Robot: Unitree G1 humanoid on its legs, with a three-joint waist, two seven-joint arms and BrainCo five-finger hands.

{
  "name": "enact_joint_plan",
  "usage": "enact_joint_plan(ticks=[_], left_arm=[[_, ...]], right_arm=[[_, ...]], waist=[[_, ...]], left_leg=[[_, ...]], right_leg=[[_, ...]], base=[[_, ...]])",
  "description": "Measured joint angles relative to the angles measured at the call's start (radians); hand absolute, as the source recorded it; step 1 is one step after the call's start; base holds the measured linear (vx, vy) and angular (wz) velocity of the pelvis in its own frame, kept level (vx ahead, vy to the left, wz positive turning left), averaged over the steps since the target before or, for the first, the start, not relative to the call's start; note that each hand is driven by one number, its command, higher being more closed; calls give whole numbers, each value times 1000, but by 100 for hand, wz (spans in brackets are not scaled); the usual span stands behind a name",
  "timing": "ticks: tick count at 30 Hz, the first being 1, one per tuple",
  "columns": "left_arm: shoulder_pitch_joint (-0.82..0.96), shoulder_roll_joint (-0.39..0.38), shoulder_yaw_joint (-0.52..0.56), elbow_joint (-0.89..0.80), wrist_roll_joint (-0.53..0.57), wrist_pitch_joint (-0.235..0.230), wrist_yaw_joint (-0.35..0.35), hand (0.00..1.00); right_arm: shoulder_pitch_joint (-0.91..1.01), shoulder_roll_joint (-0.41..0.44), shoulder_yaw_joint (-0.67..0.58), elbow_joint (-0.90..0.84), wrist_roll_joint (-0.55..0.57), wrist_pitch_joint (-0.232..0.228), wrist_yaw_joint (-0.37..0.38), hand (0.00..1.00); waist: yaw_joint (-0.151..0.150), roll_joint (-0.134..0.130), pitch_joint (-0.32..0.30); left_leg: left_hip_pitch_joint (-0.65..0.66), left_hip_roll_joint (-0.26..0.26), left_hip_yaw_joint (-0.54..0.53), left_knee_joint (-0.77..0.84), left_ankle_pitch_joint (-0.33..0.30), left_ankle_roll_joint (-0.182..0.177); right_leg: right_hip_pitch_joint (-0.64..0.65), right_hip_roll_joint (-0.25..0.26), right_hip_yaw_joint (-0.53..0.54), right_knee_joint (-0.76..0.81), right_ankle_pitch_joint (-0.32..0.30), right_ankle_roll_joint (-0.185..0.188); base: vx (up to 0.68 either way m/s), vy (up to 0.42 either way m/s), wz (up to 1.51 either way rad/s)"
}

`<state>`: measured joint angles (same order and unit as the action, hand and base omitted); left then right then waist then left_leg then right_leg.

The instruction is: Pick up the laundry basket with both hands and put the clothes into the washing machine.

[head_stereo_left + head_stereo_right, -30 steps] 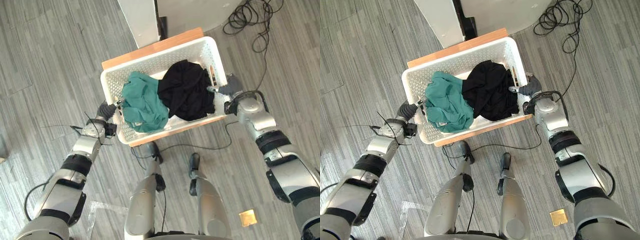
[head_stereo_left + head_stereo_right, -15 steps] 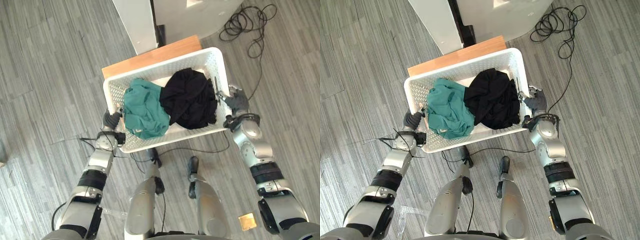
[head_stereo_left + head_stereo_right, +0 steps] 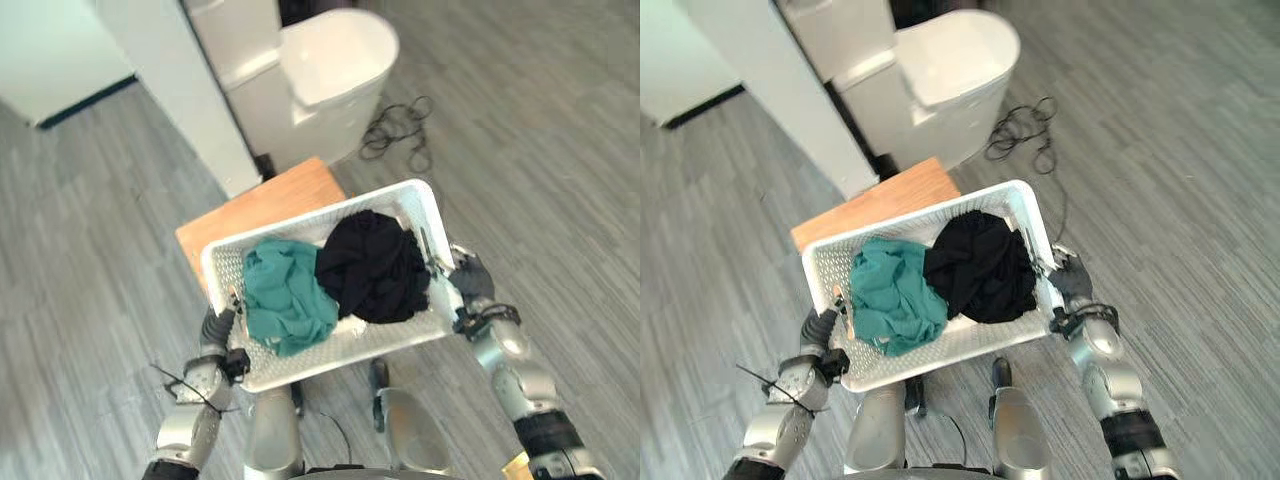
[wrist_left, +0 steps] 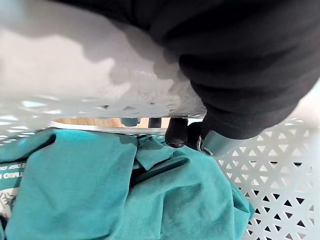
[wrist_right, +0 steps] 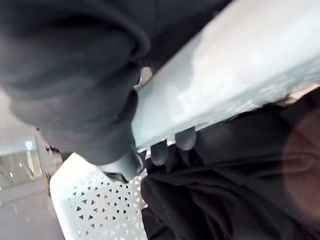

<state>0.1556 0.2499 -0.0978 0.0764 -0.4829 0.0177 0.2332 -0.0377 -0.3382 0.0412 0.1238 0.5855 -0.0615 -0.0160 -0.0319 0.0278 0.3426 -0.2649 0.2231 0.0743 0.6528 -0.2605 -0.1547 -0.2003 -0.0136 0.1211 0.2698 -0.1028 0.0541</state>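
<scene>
1. White plastic, pierced all over with small holes: the laundry basket (image 3: 330, 352) hangs between the two hands, gripped at its short ends.
2. Left hand (image 3: 218, 330) is at the basket's left end; in the left wrist view its dark-tipped fingers (image 4: 176, 131) are curled over the rim and reach down inside, just above the teal cloth.
3. Right hand (image 3: 470, 285) is at the right end (the end with the black clothes), and in the right wrist view its fingertips (image 5: 159, 152) are hooked round the rim, touching the black fabric.
4. Inside, a teal garment (image 3: 288, 305) lies bunched in the left half and a black garment (image 3: 375, 265) is heaped in the right half; the two touch near the middle.
5. A wooden board (image 3: 260, 210) shows past the basket's far rim. The basket does not touch it.
6. Beyond the board stands a white toilet, with a white upright panel (image 3: 190, 90) just to its left.
7. All of this is over a grey plank floor (image 3: 540, 150).
</scene>
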Motion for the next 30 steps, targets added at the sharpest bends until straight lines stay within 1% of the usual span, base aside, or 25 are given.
enact_joint_plan(ticks=[1, 2, 3, 4, 5, 6, 7, 8, 9, 10, 11, 12, 13, 15, 16, 18, 20, 22, 23, 24, 25, 26, 27, 29, 30], left_arm=[[14, 0, 0, -5, 0, -3, -12, 100], [18, 2, 1, -5, 2, -3, -21, 100], [24, 3, 2, -5, 8, -3, -34, 100], [24, 2, 2, -5, 19, -3, -50, 100], [18, 2, 0, -5, 28, -3, -63, 100], [19, 2, 0, -5, 32, -3, -70, 100], [19, 2, 0, -5, 34, -3, -77, 100], [19, 2, 0, -5, 46, -3, -83, 100], [19, 1, 3, -5, 65, -2, -89, 100], [22, -2, 7, -5, 66, -2, -92, 100], [30, -3, 16, -5, 67, -2, -100, 100], [36, -10, 32, -6, 68, -2, -111, 100], [55, -23, 47, -12, 68, -2, -122, 100], [90, -46, 64, -30, 69, -2, -129, 100], [113, -55, 71, -51, 74, -2, -128, 100], [124, -55, 89, -66, 74, -2, -124, 100], [126, -55, 108, -67, 74, -2, -122, 100], [122, -55, 112, -67, 74, -2, -117, 100], [117, -55, 114, -67, 74, -2, -113, 100], [117, -55, 115, -67, 74, -2, -108, 100], [117, -55, 118, -67, 74, -2, -98, 100], [117, -53, 119, -67, 74, -2, -94, 100], [117, -53, 119, -64, 74, -2, -91, 100], [119, -74, 118, -61, 74, -2, -79, 100], [134, -91, 124, -61, 73, -3, -76, 100]], right_arm=[[24, 22, -19, -20, -14, 2, 7, 100], [69, 60, -51, -42, -32, 4, 23, 100], [103, 87, -73, -59, -51, 8, 31, 100], [140, 115, -104, -83, -69, 11, 45, 100], [161, 139, -131, -98, -84, 11, 51, 100], [171, 154, -145, -103, -92, 11, 59, 100], [181, 164, -151, -104, -96, 11, 61, 100], [205, 185, -165, -114, -104, 10, 61, 100], [224, 203, -172, -118, -108, 8, 61, 100], [229, 208, -172, -117, -111, 9, 60, 100], [235, 213, -172, -122, -118, 9, 61, 100], [242, 224, -172, -144, -134, 9, 61, 100], [250, 232, -172, -153, -155, 9, 61, 100], [248, 233, -171, -153, -176, 12, 63, 100], [240, 233, -169, -152, -193, 12, 64, 100], [217, 239, -161, -144, -210, 19, 64, 100], [178, 248, -152, -117, -227, 27, 64, 100], [153, 251, -151, -94, -235, 28, 63, 100], [141, 250, -148, -87, -237, 29, 63, 100], [137, 249, -145, -86, -239, 28, 63, 100], [127, 247, -137, -76, -243, 27, 62, 100], [116, 243, -127, -62, -243, 27, 58, 100], [112, 240, -121, -58, -243, 27, 54, 100], [99, 213, -100, -56, -243, 27, 39, 100], [77, 185, -75, -47, -242, 27, 35, 100]], waist=[[-14, -1, -4], [-22, -11, -24], [-34, -20, -45], [-44, -32, -60], [-50, -41, -63], [-55, -41, -63], [-61, -42, -64], [-66, -41, -63], [-64, -40, -63], [-63, -38, -63], [-62, -29, -63], [-63, -26, -60], [-59, -18, -62], [-42, 1, -78], [-30, 16, -90], [-5, 18, -109], [-3, 17, -135], [3, 17, -136], [25, 12, -138], [30, 9, -140], [41, -4, -148], [44, -23, -159], [43, -29, -162], [46, -21, -166], [48, -10, -172]], left_leg=[[36, -14, -51, -28, -47, -10], [70, -32, -81, -56, -95, 22], [84, -39, -74, -84, -118, 45], [111, -61, -39, -134, -137, 73], [126, -86, 7, -165, -136, 86], [136, -98, 42, -175, -131, 96], [143, -109, 62, -180, -127, 102], [158, -134, 89, -180, -118, 118], [177, -156, 129, -194, -103, 145], [194, -157, 153, -214, -90, 166], [224, -154, 189, -266, -71, 194], [265, -160, 251, -324, -53, 230], [287, -160, 312, -357, -39, 254], [305, -158, 384, -406, -22, 269], [311, -155, 438, -424, -12, 266], [291, -154, 535, -430, -7, 267], [246, -142, 626, -415, -5, 272], [232, -119, 670, -397, -5, 272], [223, -87, 732, -376, -4, 270], [219, -76, 747, -368, -3, 269], [215, -55, 781, -349, 1, 262], [211, -40, 800, -320, 5, 255], [210, -29, 805, -299, 5, 254], [210, 29, 802, -238, 11, 242], [204, 82, 766, -187, 13, 239]], right_leg=[[-2, 14, 20, 7, 5, 8], [-12, 25, 53, 5, 15, 24], [-27, 23, 83, 0, 28, 42], [-43, 8, 119, -10, 48, 58], [-65, -3, 158, -15, 90, 60], [-71, -13, 179, -26, 123, 62], [-71, -24, 184, -39, 142, 69], [-72, -49, 161, -54, 181, 67], [-86, -68, 66, -50, 234, 22], [-84, -73, 13, -68, 274, -15], [-66, -80, -49, -120, 336, -30], [-73, -100, -163, -23, 260, -47], [-69, -121, -267, 109, 149, -64], [-51, -158, -384, 247, 35, -66], [-23, -185, -443, 298, -14, -65], [47, -240, -480, 311, -55, -41], [115, -290, -499, 241, -55, -40], [147, -304, -526, 187, -49, -34], [173, -304, -541, 100, -31, -6], [182, -302, -550, 63, -16, 20], [194, -293, -556, -18, 30, 87], [207, -273, -543, -89, 91, 81], [217, -263, -538, -116, 102, 82], [240, -217, -520, -165, 96, 90], [240, -176, -492, -171, 94, 85]], base=[[37, 199, -87], [2, 258, -102], [-24, 325, -105], [-74, 341, -103], [-128, 353, -105], [-116, 238, -92], [-134, 238, -80], [-158, 282, -90], [-201, 339, -98], [-178, 249, -104], [-180, 160, -98], [-312, 204, -120], [-335, 202, -109], [-219, 129, -123], [-129, 107, -146], [-154, 49, -158], [-121, -77, -144], [-75, -132, -111], [-83, -185, -120], [-91, -270, -139], [-47, -295, -100], [-29, -319, -87], [-7, -359, -64], [-33, -346, -75], [-71, -279, -83]])
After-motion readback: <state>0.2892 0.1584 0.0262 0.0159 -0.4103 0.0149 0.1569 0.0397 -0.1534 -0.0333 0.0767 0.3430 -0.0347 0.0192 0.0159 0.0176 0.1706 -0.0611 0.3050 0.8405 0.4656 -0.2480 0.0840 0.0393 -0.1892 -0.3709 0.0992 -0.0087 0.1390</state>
